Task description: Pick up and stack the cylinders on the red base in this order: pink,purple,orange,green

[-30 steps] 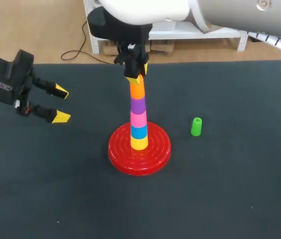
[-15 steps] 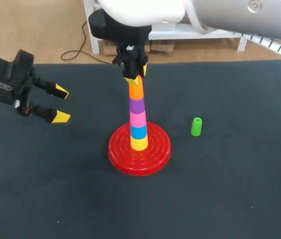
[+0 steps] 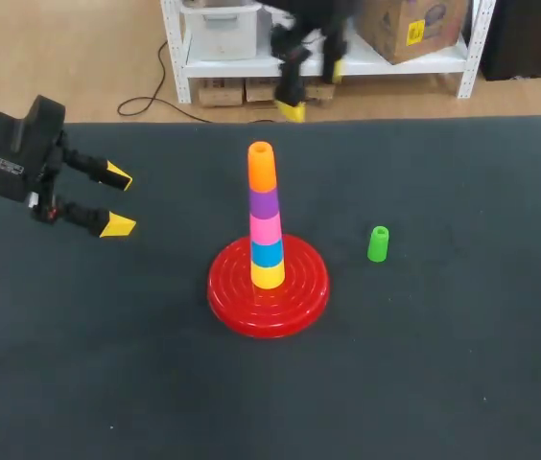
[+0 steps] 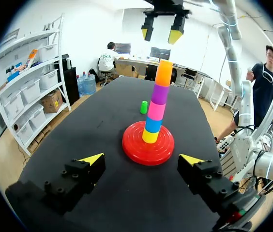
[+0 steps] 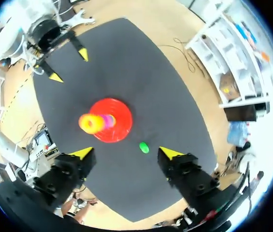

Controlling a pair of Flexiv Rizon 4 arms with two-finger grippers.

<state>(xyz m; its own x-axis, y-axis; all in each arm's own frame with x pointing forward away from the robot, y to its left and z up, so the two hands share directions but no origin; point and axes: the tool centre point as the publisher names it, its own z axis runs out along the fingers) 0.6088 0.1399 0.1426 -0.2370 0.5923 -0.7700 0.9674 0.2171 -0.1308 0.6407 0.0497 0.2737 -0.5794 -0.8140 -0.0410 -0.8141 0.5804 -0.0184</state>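
From the head camera, the left tool is hanging over the bench with its fingers spread and nothing between them, and the red base is sitting well off to its side. On that base a yellow cylinder, blue cylinder, pink cylinder, purple cylinder and orange cylinder are standing stacked. The right tool is hovering high beyond the stack, blurred, fingers apart and empty. The green cylinder is standing upright on the bench, apart from the base. In the left wrist view, the stack is rising ahead of the spread fingers, with the green cylinder further beyond. In the right wrist view, the base is lying far below and ahead of the open fingers, and the green cylinder is showing between them.
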